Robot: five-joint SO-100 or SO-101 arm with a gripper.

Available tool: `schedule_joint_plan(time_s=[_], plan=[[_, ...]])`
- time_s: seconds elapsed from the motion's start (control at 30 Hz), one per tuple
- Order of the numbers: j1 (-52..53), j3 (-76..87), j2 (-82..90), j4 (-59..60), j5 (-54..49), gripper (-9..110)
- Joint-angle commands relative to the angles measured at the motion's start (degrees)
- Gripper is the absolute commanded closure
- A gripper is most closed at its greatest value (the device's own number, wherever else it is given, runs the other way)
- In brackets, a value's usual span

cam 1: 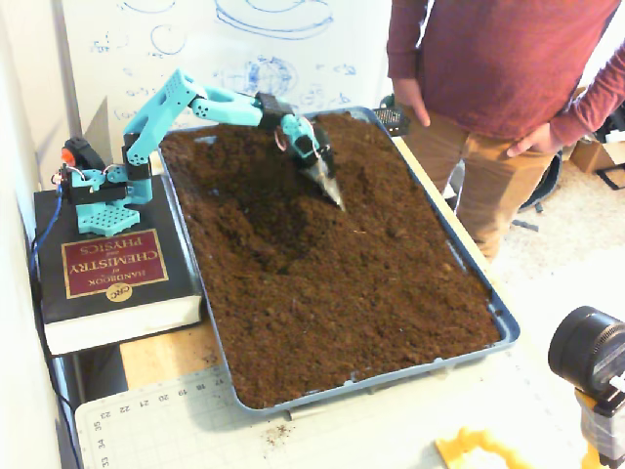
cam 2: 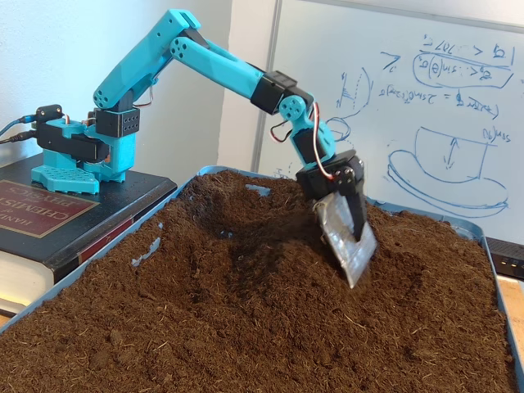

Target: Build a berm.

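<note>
A blue tray (cam 1: 503,327) (cam 2: 147,250) is filled with loose dark-brown soil. The berm (cam 1: 376,176) (cam 2: 422,241) is a low raised ridge across the middle of the tray's far half in both fixed views, beside a darker hollow (cam 1: 256,210) (cam 2: 254,250). The teal arm reaches over the hollow from its base on the left. My gripper (cam 1: 335,195) (cam 2: 357,260) points down at the berm's outer slope. Its black finger lies flat against a silvery scoop blade, so it is shut, and the blade tip touches the soil.
The arm's base stands on a thick book (cam 1: 112,278) (cam 2: 49,217) left of the tray. A person (cam 1: 498,88) stands close to the tray's far right edge. A whiteboard (cam 2: 426,98) is behind, a camera lens (cam 1: 591,352) at lower right, and a cutting mat (cam 1: 166,420) in front.
</note>
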Motion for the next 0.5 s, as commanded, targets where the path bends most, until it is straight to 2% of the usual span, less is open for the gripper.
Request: schedule_joint_plan(time_s=[0.0,0.2,0.47], plan=[[-5.10,-10.90,4.04,-0.26,5.01,101],[-10.55,-23.64,-5.10,-0.97,5.36,101],[-12.22,-44.56,-22.24,-1.05,5.19,101]])
